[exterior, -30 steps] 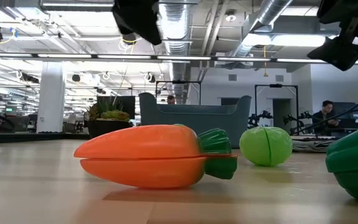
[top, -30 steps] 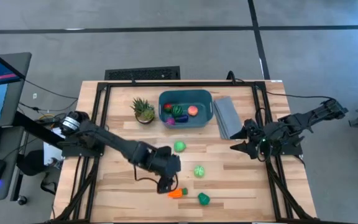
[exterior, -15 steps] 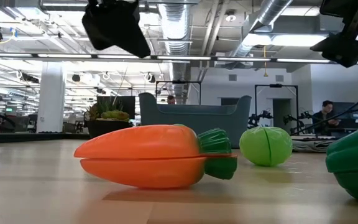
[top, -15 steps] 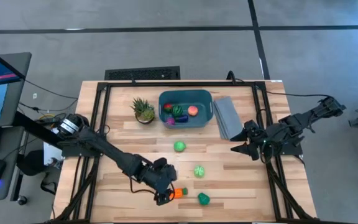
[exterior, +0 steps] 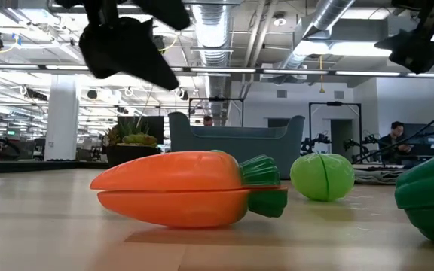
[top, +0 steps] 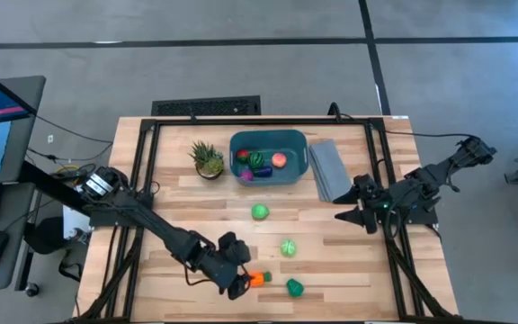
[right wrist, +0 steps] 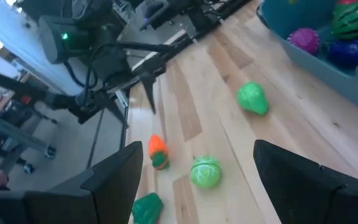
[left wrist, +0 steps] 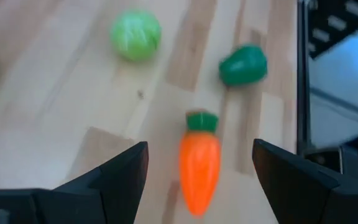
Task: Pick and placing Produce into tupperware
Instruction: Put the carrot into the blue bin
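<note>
The orange carrot (top: 257, 279) lies on its side on the wooden table near the front edge; it also shows in the low view (exterior: 179, 188) and the left wrist view (left wrist: 199, 174). My left gripper (top: 235, 283) is open and hovers just left of and above the carrot, with a finger on either side of it in the left wrist view (left wrist: 201, 149), touching nothing. The teal tub (top: 268, 158) stands at the far middle and holds several toy pieces. My right gripper (top: 340, 214) is open and empty at the right.
Two light green balls (top: 259, 212) (top: 288, 247) and a dark green piece (top: 294, 287) lie loose between the tub and the front edge. A potted plant (top: 208, 158) stands left of the tub and a grey ribbed slab (top: 328, 168) right of it.
My left gripper has gone toward the table's near edge and a little left, coming lower beside the carrot's narrow end. The carrot and the other pieces have stayed where they were.
</note>
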`<state>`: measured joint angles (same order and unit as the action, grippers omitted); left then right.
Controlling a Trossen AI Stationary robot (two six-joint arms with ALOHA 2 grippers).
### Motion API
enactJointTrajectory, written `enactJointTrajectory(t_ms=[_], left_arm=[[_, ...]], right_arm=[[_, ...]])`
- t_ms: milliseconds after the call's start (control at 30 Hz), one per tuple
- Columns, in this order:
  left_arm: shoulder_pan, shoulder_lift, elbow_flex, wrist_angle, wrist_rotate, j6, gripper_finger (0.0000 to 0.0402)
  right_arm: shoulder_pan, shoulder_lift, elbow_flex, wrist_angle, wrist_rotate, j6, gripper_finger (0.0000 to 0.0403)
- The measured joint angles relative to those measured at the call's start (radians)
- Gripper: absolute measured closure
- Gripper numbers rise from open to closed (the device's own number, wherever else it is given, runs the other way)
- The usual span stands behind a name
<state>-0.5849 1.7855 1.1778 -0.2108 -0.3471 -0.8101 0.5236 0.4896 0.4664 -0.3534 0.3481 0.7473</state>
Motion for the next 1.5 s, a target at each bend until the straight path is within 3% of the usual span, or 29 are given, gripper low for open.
enactJointTrajectory(t_ms=[100, 233, 533, 733, 1133, 1500], left_arm=[[-0.005, 0.011, 0.002, 0.048, -0.052, 0.021, 0.0125], [-0.005, 0.06, 0.02, 0.106, -0.003, 0.021, 0.0125], [-0.026, 0.208, 0.169, -0.042, 0.025, 0.003, 0.0125], [-0.031, 0.287, 0.257, -0.194, 0.03, 0.0, 0.0125], [-0.027, 0.313, 0.266, -0.198, 0.036, -0.011, 0.0125], [0.006, 0.312, 0.26, -0.189, 0.052, 0.058, 0.0125]], right_arm=[[0.0, 0.0, 0.0, -0.004, -0.07, -0.014, 0.0074], [0.009, -0.002, 0.0, -0.005, -0.114, -0.03, 0.0074], [0.091, -0.022, 0.0, 0.015, -0.109, -0.041, 0.0074], [0.151, -0.023, 0.0, 0.05, -0.062, -0.04, 0.0074], [0.271, -0.019, 0.0, 0.055, 0.075, -0.012, 0.0074], [0.315, -0.019, 0.0, 0.055, 0.151, -0.004, 0.0074]])
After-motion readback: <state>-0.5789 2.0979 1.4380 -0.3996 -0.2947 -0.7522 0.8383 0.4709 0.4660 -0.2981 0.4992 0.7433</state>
